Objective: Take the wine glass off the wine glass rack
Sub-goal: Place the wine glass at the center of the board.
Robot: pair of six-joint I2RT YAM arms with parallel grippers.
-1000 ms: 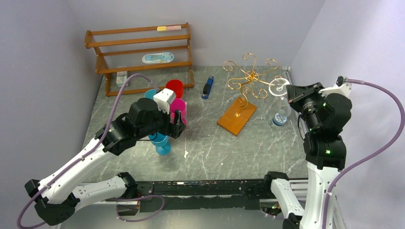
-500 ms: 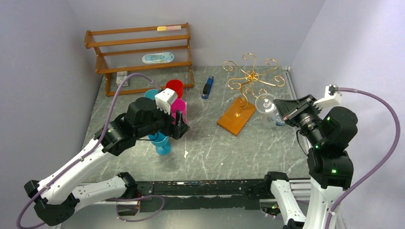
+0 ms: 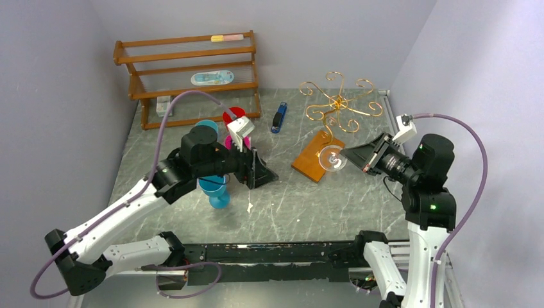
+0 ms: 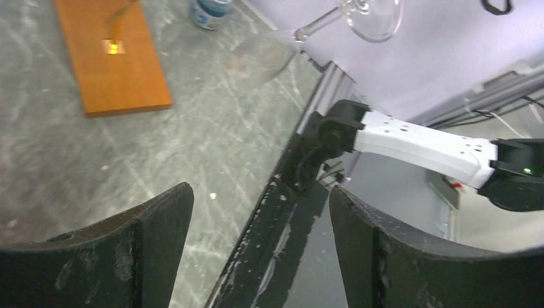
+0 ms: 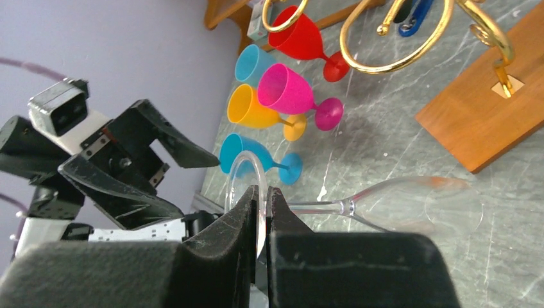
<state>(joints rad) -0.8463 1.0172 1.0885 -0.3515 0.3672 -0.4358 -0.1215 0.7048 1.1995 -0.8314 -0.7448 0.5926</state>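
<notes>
Now that the right gripper (image 3: 351,154), clenched on the foot of the wine glass (image 3: 332,158), has swung it off the wine glass rack (image 3: 337,102), the glass hangs free beside the rack's base; the left gripper (image 3: 262,171) waits released.

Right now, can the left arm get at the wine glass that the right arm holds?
Probably yes: the open left fingers face the wine glass with nothing between; the right fingers pinch just its foot.

Pale lilac walls (image 3: 58,64); grey marbled tabletop (image 3: 289,205); brown slatted wooden shelf (image 3: 186,54) at back-left.
</notes>
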